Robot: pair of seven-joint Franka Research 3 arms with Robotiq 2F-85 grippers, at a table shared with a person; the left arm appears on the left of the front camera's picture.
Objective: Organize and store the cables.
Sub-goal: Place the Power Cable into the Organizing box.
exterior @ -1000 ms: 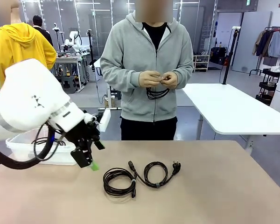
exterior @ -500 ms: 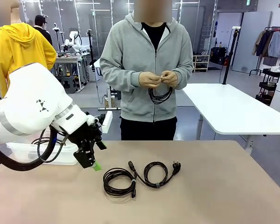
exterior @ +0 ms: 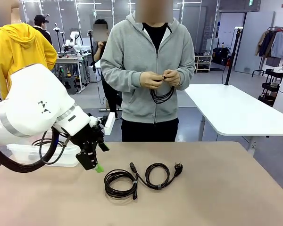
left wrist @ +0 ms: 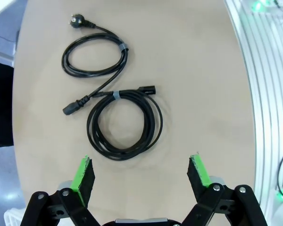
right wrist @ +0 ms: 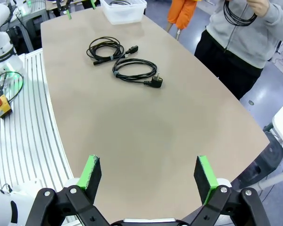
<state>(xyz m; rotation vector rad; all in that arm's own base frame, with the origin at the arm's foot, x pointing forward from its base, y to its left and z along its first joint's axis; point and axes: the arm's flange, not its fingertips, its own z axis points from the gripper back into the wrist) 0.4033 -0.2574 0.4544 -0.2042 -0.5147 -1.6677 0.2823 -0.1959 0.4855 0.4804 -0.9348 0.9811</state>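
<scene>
Left gripper (exterior: 96, 160): jaws spread wide with nothing between them. It points down, well above the tabletop (exterior: 217, 188), just to the robot's left of the tighter coil.
Left wrist view: the green fingertips (left wrist: 85, 169) frame bare tabletop, and the tighter coil lies just ahead of them, apart from both.
Right gripper (right wrist: 148, 165): jaws spread wide and empty, held high over the robot's right end of the tabletop, well away from the coils.
Tighter coil (exterior: 119, 182): a black cable wound in several close loops with a small band on it. It lies flat about mid-tabletop, a little toward the robot's left edge.
Looser coil (exterior: 158, 175): a black cable with a round plug at its far-right end. It lies flat just right of the tighter coil, and its other connector reaches toward that coil's far side.
Contact between the two coils: they lie very close, but I cannot tell whether they touch.
Third cable (exterior: 161, 96): a black coil hanging from the person's hands at chest height, beyond the far edge of the tabletop.
Person's hands (exterior: 153, 80): held together at the top of the hanging coil.
Clear plastic bin (exterior: 19, 153): stands at the far-left corner of the tabletop, partly behind the left arm. In the right wrist view something dark and cord-like shows inside it.
</scene>
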